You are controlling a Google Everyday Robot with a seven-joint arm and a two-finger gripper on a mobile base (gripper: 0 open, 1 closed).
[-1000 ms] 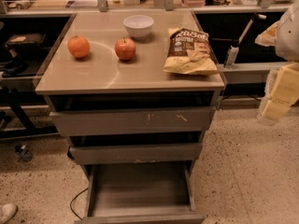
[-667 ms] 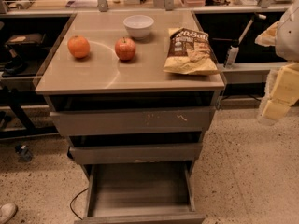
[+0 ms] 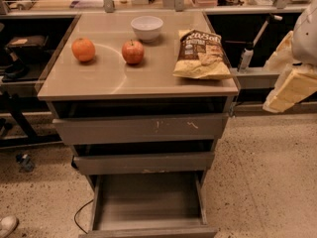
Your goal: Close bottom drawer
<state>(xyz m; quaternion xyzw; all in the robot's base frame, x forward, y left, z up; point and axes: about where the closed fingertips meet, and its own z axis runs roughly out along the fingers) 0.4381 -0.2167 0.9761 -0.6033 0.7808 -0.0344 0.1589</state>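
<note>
The bottom drawer of the grey-brown cabinet is pulled far out toward me. Its shallow wood-grain tray is empty, and its flat front lies at the bottom edge of the view. Above it are the mid-width drawer front and the widest drawer front with white scuff marks; both stand slightly out. My gripper is at the right edge, a white and cream shape at the height of the cabinet top, well right of the cabinet and far above the bottom drawer.
On the cabinet top lie an orange, a red apple, a white bowl and a chip bag. Dark shelving stands behind and on both sides. A cable lies on the speckled floor at lower left.
</note>
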